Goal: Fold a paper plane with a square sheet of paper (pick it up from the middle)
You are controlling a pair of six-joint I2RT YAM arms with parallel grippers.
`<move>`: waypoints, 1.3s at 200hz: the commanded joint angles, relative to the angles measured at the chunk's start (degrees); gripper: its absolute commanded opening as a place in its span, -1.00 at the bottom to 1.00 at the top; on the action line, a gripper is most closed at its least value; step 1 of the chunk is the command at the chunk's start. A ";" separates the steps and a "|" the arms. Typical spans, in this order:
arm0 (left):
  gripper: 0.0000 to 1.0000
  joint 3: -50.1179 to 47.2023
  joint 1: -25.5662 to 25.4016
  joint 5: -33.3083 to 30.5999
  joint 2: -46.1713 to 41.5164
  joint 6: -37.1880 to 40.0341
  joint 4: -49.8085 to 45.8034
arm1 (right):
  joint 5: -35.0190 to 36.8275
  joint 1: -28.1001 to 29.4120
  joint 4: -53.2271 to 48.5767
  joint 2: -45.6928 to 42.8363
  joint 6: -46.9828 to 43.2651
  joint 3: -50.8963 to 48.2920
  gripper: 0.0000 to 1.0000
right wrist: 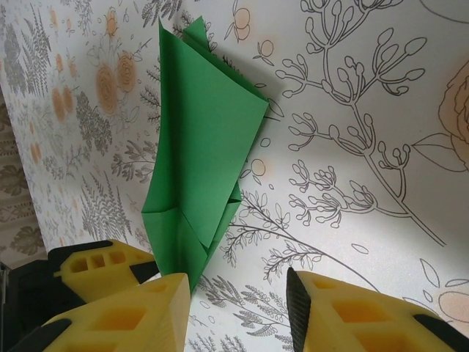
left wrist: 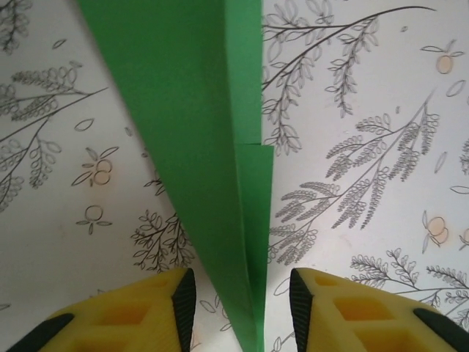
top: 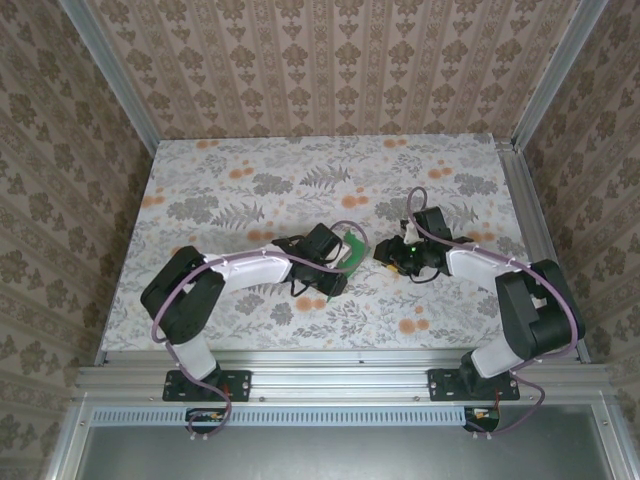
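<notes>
The square sheet of paper is folded into a narrow, pointed green paper plane (top: 352, 248) near the middle of the floral table. In the left wrist view the paper plane (left wrist: 198, 132) runs down between my left gripper's (left wrist: 242, 301) jaws. They stand open, with a gap on each side of the paper. My left gripper (top: 343, 260) and right gripper (top: 385, 252) face each other closely. My right gripper (right wrist: 236, 301) is open with bare table between its fingers. The paper plane (right wrist: 201, 139) lies just left of its left finger, beside the left gripper's yellow finger (right wrist: 95, 268).
The floral tabletop (top: 250, 190) stretches far behind and to both sides of the grippers. Patterned walls and aluminium posts (top: 530, 90) enclose it. A metal rail (top: 340, 375) runs along the near edge at the arm bases.
</notes>
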 commanded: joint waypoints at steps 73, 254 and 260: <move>-0.78 0.39 0.76 -2.44 -0.22 -0.33 -0.51 | -2.43 5.40 6.68 0.87 4.78 -2.05 -0.08; -0.96 -9.52 6.35 8.24 -5.01 -5.50 11.45 | -2.70 14.56 19.86 13.80 16.23 2.42 -0.01; -0.95 -9.53 6.34 8.34 -5.02 -5.53 11.43 | -2.66 14.66 19.87 14.00 16.31 2.50 -0.01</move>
